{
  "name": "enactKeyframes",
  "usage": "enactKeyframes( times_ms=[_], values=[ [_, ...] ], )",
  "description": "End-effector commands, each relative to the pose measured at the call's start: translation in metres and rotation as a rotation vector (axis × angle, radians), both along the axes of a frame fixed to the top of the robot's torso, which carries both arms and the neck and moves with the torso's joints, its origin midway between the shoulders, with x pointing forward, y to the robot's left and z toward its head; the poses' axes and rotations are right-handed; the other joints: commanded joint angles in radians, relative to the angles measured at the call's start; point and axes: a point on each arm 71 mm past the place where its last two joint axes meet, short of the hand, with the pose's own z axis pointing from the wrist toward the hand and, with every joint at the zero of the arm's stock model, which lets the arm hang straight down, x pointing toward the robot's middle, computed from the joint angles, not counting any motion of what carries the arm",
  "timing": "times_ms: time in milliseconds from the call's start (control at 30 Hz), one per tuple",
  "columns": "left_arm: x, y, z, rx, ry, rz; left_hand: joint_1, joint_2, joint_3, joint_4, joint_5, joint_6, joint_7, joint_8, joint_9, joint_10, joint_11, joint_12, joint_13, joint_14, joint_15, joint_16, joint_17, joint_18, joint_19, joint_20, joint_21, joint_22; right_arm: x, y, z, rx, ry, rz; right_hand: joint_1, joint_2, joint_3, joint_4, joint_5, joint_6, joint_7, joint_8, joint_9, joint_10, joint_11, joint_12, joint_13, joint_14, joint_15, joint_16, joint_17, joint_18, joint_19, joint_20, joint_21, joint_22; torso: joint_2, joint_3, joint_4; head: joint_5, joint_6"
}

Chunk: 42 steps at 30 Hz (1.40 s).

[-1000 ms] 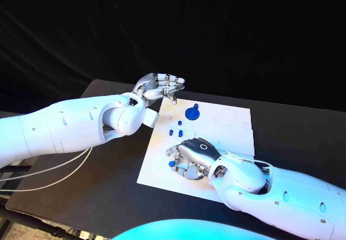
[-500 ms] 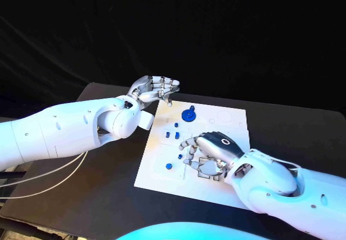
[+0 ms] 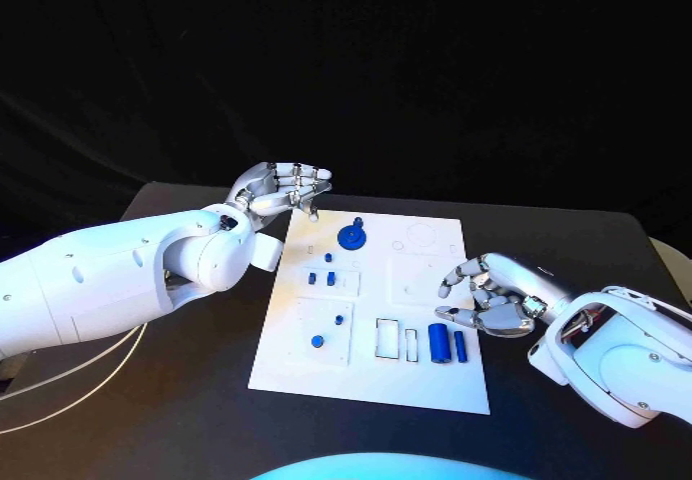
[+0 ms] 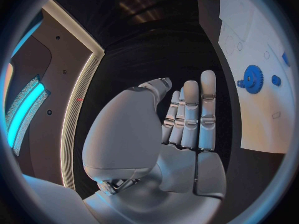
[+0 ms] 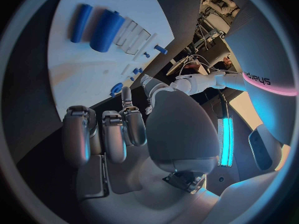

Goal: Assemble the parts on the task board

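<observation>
Head view, starting at the left: the left hand (image 3: 281,186) hovers just off the far left corner of the task board (image 3: 325,360), fingers curled in with nothing between them. In its own wrist view the fingers (image 4: 190,115) stand close together beside the thumb, empty, with the blue gear (image 4: 253,78) on the board off to one side.

On the board itself, the blue gear (image 3: 352,237) stands near the far edge. Nearer the robot from it sit several small blue pegs (image 3: 329,275), then a small blue round piece (image 3: 317,341) toward the board's near left part. To the right of that lie two empty rectangular slots (image 3: 387,337), and next to them two blue cylinders (image 3: 449,346) side by side.

The right hand (image 3: 490,296) hangs at the board's right edge, just beyond the cylinders, fingers loosely curled around nothing. Its wrist view shows the fingers (image 5: 106,134) bent above the dark table, with the cylinders (image 5: 106,24) farther out on the board.

Risk, as I judge it: the cylinders look free to roll, so a curled finger brushing one on approach could send it off the board's edge or against its neighbour. A hand lowered without opening first would likely push a part rather than grasp it.
</observation>
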Motion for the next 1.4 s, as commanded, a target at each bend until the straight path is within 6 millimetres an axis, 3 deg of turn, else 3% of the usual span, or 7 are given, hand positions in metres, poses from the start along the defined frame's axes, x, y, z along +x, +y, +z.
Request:
enactKeyframes(
  times_ms=[33,133,333,633,1100,1400],
  values=[
    [0.0,-0.002,0.001,-0.013,-0.005,-0.018,0.0,0.003,0.005,-0.003,0.002,-0.008,0.002,0.006,-0.001,-0.008,-0.002,0.004,-0.001,-0.007,0.002,0.002,-0.001,0.016,-0.004,0.001,-0.004,-0.001,-0.007,-0.012,-0.01,-0.052,0.064,-0.08,-0.017,-0.001,-0.022,0.019,0.013,-0.013,0.0,0.013,0.009,-0.002,0.008,0.007,0.1,0.099,-0.005,0.004,0.234,-0.011,0.042,-0.001,0.007,0.198,-0.007,0.0023,-0.0087,-0.036,-0.009],
    [-0.001,-0.002,0.0,-0.014,-0.003,-0.019,0.0,0.003,0.005,-0.003,0.002,-0.008,0.002,0.006,-0.001,-0.008,-0.002,0.004,-0.001,-0.007,0.002,0.002,-0.001,0.016,-0.004,0.001,-0.004,-0.001,-0.011,-0.019,-0.015,-0.084,0.052,-0.115,-0.026,0.0,-0.035,0.026,0.012,-0.014,-0.001,0.018,0.014,-0.003,0.008,0.008,0.102,0.099,-0.005,0.005,0.239,-0.012,0.044,-0.001,0.011,0.2,-0.009,0.0027,-0.0123,-0.057,-0.012],
    [-0.001,-0.003,0.0,-0.015,-0.001,-0.02,0.0,0.003,0.005,-0.003,0.002,-0.008,0.002,0.006,-0.001,-0.008,-0.002,0.004,-0.001,-0.007,0.002,0.002,-0.001,0.016,-0.004,0.001,-0.004,-0.001,-0.017,-0.024,-0.026,-0.128,0.07,-0.157,-0.035,0.008,-0.044,0.029,0.011,-0.012,-0.003,0.025,0.018,-0.01,0.007,-0.001,0.094,0.099,-0.006,0.005,0.239,-0.012,0.044,-0.001,0.01,0.201,-0.012,0.002,-0.0168,-0.068,-0.012],
    [-0.001,-0.002,-0.001,-0.016,0.001,-0.021,-0.001,0.003,0.005,-0.003,0.002,-0.007,0.002,0.007,-0.001,-0.008,-0.002,0.005,-0.001,-0.007,0.003,0.002,-0.002,0.016,-0.004,0.001,-0.004,-0.001,-0.022,-0.01,-0.047,-0.177,0.072,-0.157,-0.066,0.013,-0.077,0.03,0.014,-0.012,-0.006,0.031,0.022,-0.014,0.004,-0.005,0.092,0.099,-0.009,0.005,0.239,-0.012,0.044,-0.003,0.008,0.201,-0.01,0.0025,-0.0144,-0.067,-0.017],
    [-0.001,0.0,-0.001,-0.016,0.003,-0.017,-0.001,0.003,0.005,-0.003,0.002,-0.007,0.002,0.007,-0.001,-0.008,-0.002,0.005,-0.001,-0.007,0.003,0.002,-0.002,0.016,-0.004,0.001,-0.004,-0.001,-0.023,0.008,-0.055,-0.17,0.05,-0.131,-0.087,0.022,-0.103,0.031,0.016,-0.01,-0.009,0.038,0.025,-0.01,0.002,0.0,0.098,0.1,-0.011,0.006,0.244,-0.013,0.046,-0.004,0.012,0.203,-0.01,0.0004,-0.0157,-0.06,-0.022],
    [-0.001,0.001,-0.001,-0.015,0.004,-0.017,-0.001,0.003,0.005,-0.003,0.002,-0.007,0.002,0.007,-0.001,-0.008,-0.002,0.005,-0.001,-0.007,0.003,0.002,-0.002,0.016,-0.004,0.001,-0.004,-0.001,-0.024,0.015,-0.064,-0.207,0.067,-0.118,-0.119,0.037,-0.146,0.031,0.021,-0.008,-0.013,0.046,0.029,-0.006,-0.001,0.004,0.103,0.101,-0.013,0.007,0.245,-0.013,0.046,-0.007,0.011,0.204,-0.01,0.001,-0.0143,-0.057,-0.023]
  ],
)
